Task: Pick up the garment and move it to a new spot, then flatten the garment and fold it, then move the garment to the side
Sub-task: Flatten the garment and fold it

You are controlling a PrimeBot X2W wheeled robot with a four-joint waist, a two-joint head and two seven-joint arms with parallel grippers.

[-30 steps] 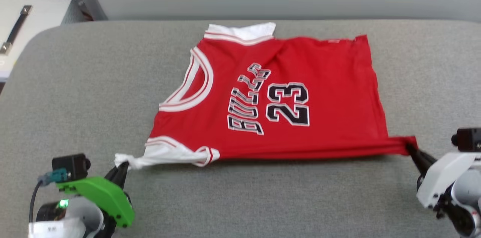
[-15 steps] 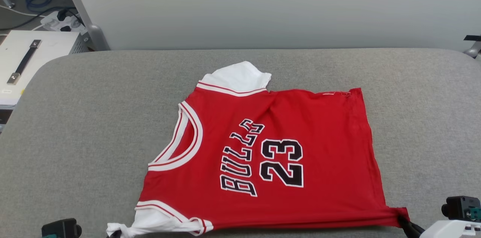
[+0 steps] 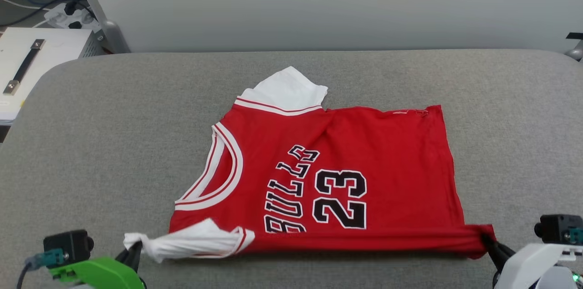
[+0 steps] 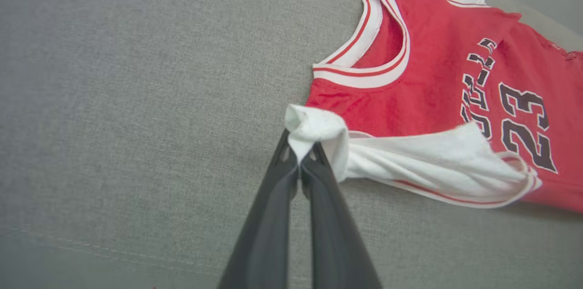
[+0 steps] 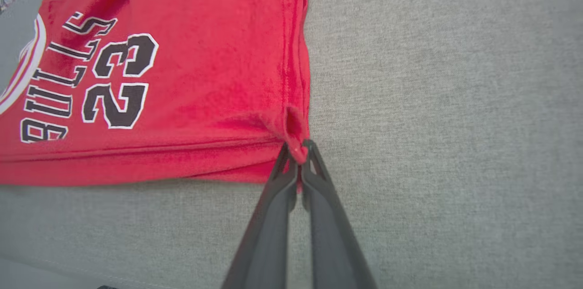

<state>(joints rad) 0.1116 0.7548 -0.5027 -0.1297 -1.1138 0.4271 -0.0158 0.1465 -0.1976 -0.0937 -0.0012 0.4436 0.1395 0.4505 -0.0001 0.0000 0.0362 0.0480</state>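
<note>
The garment (image 3: 346, 161), a red jersey with white sleeves and a black 23, lies spread on the grey cushion, collar to the left. My left gripper (image 3: 133, 252) is shut on the near white sleeve, whose cloth bunches over the fingertips in the left wrist view (image 4: 299, 152). My right gripper (image 3: 489, 243) is shut on the near red hem corner, seen pinched in the right wrist view (image 5: 298, 152). The near edge of the garment (image 5: 150, 97) is lifted and rolled back over the body, covering the bottom of the lettering. The far white sleeve (image 3: 284, 90) lies flat.
The grey cushioned table (image 3: 114, 134) extends well beyond the shirt on all sides. A pale wall stands behind it. A white box with a black strap (image 3: 27, 56) and cables sit off the far left corner.
The head camera tilted, shifting the whole picture. Both grippers, still shut on the near sleeve and hem corner, carried the garment's near edge up and forward over its body.
</note>
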